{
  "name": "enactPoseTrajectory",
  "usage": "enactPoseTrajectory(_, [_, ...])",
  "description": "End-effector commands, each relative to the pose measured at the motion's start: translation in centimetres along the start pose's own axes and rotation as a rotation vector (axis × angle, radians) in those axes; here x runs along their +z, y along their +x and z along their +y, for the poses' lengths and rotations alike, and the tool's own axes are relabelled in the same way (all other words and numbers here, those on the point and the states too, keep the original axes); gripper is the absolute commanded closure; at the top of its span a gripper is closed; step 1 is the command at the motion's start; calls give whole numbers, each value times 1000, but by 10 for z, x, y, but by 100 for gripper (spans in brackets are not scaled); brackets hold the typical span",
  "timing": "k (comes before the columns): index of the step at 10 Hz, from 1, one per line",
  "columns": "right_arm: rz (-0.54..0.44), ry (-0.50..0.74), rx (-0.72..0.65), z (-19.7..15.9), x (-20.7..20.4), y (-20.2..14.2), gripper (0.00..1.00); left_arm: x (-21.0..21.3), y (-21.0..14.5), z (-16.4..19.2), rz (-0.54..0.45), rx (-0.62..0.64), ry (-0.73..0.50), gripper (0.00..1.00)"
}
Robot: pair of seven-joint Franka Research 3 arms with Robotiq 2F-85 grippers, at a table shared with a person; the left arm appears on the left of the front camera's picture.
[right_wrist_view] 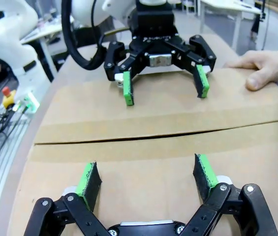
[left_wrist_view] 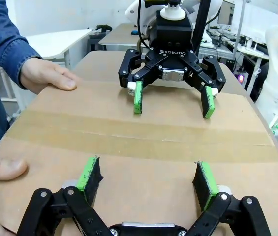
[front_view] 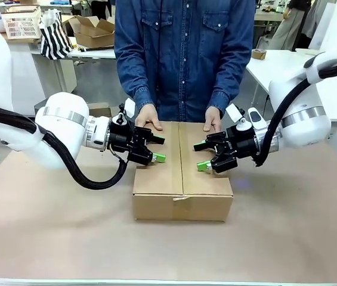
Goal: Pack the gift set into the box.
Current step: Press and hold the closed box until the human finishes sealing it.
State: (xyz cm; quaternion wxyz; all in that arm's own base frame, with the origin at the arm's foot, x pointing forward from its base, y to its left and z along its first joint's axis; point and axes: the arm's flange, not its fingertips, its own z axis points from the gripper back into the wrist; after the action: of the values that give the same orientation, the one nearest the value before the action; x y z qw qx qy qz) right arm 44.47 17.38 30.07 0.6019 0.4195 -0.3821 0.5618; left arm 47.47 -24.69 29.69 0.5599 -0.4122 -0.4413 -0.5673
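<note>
Cardboard box flaps shut; L hand & R hand both wide, empty, over top.

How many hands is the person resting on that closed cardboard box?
2. One hand lies on the far edge of the box near the left gripper; the other hand lies on the far edge near the right gripper.

"ROBOTIQ" (white letters) marks the right hand.

right hand spread, above closed box
</note>
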Motion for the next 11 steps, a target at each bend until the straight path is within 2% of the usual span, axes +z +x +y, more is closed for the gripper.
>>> enactPoseTrajectory(1, [13, -9, 4, 0, -4, -2, 0, 1, -2, -1, -2, 0, -3, 0])
enactPoseTrajectory(11, [13, -9, 4, 0, -4, -2, 0, 1, -2, -1, -2, 0, -3, 0])
